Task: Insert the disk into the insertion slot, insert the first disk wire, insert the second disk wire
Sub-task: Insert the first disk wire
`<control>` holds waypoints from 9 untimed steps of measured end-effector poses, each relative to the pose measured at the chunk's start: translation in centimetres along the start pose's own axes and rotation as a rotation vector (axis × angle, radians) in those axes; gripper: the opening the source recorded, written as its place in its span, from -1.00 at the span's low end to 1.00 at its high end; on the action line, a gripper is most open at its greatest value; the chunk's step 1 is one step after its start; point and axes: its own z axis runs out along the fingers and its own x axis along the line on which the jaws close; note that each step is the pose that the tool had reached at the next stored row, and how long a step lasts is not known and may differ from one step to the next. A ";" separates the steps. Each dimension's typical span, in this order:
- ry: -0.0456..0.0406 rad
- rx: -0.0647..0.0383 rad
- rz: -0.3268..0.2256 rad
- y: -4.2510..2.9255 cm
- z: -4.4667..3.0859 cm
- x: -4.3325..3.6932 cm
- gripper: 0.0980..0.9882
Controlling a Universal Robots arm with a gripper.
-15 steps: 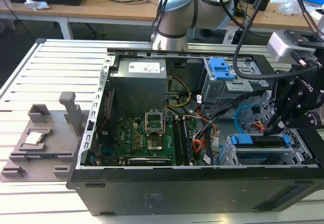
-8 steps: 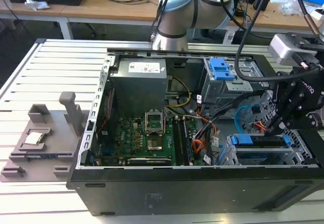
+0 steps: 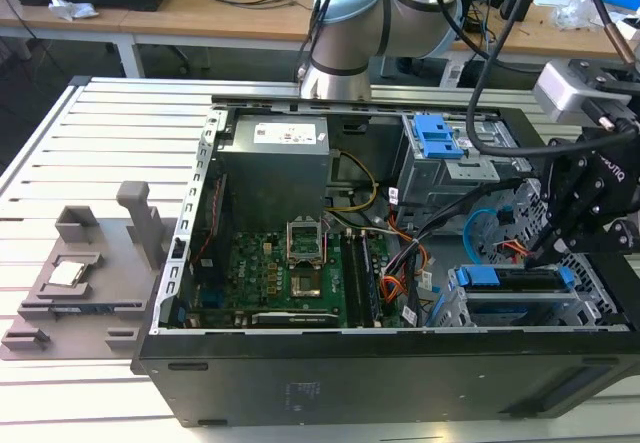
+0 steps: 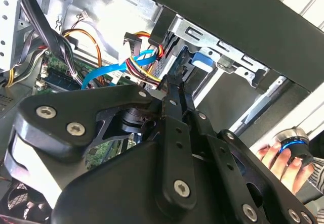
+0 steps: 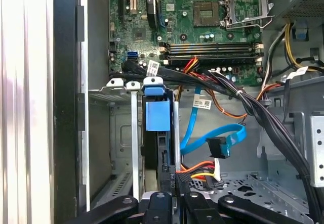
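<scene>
The disk (image 3: 515,278) lies inside the insertion slot (image 3: 592,308), the silver perforated cage at the case's near corner on the exterior view's right. Its blue caddy handle (image 5: 158,115) faces the motherboard. My gripper (image 3: 540,258) hangs just behind the disk's rear end. In both wrist views the fingers (image 4: 174,107) are slightly apart, and the gripper (image 5: 174,181) is shut on the dark plug of the first disk wire (image 5: 198,169), whose red, orange and yellow strands run out from the tips. Beside it the second disk wire (image 5: 202,135) curls free, its dark plug (image 5: 221,146) hanging loose.
A taller grey cage holds a bare blue bracket (image 3: 438,138). Thick black cables (image 5: 253,113) cross above the bay. The motherboard (image 3: 290,273) fills the case's middle. A grey fixture (image 3: 90,273) sits outside the case. A person's hand (image 4: 273,155) rests on a blue-ringed knob.
</scene>
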 end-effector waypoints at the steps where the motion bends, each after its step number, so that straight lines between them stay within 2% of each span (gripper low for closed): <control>1: 0.0001 0.000 0.000 0.01 -0.18 0.01 -0.86; 2: 0.0001 0.000 0.000 0.02 -0.36 0.01 -0.86; 9: 0.0002 0.000 0.000 -0.01 0.09 0.03 -0.86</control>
